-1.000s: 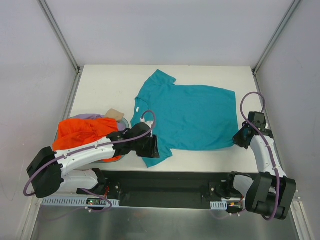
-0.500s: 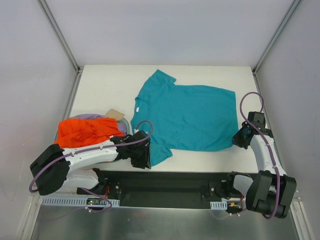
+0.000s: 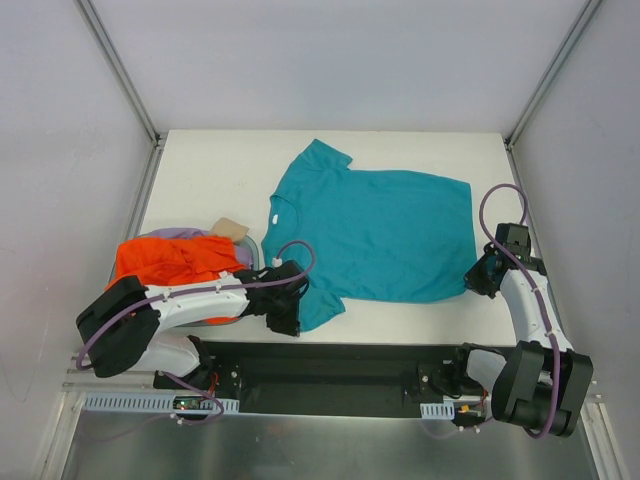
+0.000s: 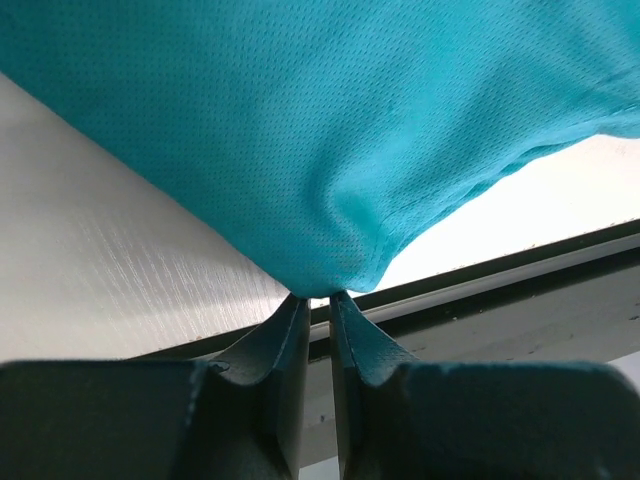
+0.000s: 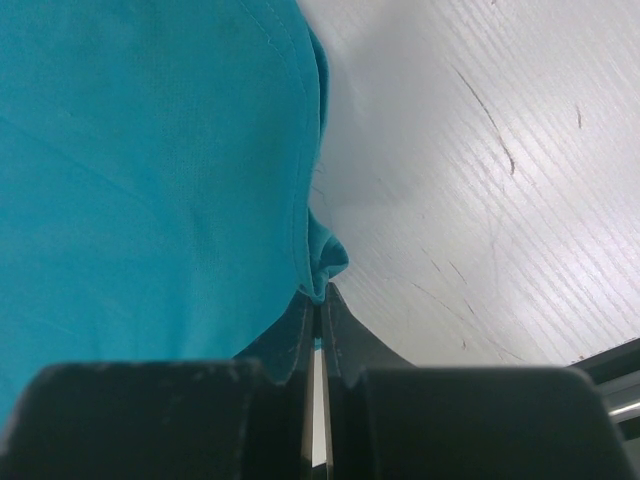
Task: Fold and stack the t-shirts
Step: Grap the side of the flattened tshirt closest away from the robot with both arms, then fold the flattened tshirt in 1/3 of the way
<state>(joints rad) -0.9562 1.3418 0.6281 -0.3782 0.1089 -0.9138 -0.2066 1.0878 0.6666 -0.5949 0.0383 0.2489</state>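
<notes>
The teal t-shirt (image 3: 375,235) lies spread flat on the white table (image 3: 210,180), neck to the left. My left gripper (image 3: 294,310) is at its near sleeve by the table's front edge. In the left wrist view the jaws (image 4: 318,298) are nearly closed, pinching a tented fold of the teal cloth (image 4: 330,130). My right gripper (image 3: 476,273) is shut on the shirt's near right hem corner, which shows bunched at the tips (image 5: 318,297) beside the teal cloth (image 5: 140,170). The orange t-shirt (image 3: 175,262) is heaped at the left on the lavender-pink one (image 3: 172,234).
A small tan card piece (image 3: 230,228) lies on the heap's far side, with a grey tray rim (image 3: 254,248) next to it. A black rail (image 3: 330,370) runs along the table's near edge. Grey walls stand close on both sides.
My left gripper has drawn back left and toward the table's near edge, and the near sleeve now shows beside it. The right arm has not moved.
</notes>
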